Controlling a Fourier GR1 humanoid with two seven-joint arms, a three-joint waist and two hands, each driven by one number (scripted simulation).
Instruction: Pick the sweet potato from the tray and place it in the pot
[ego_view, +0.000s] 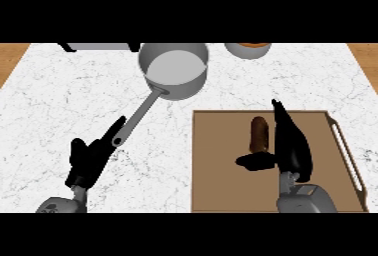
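Observation:
A brown sweet potato (258, 134) lies lengthwise on the brown tray (221, 170) at the right of the counter. My right hand (291, 145) stands over the tray just right of it, fingers straight and pointing away, thumb (255, 161) reaching under the potato's near end. The hand is open around the potato, not closed on it. A grey pot (175, 67) sits at the back centre, its long handle (136, 120) running toward me. My left hand (92, 157) rests open on the counter beside the handle's end.
The tray has a white handle (347, 155) along its right side. An orange-filled bowl (248, 48) stands at the back right of the pot. A grey object (100, 46) sits at the back left edge. White marble counter (59, 100) lies to the left.

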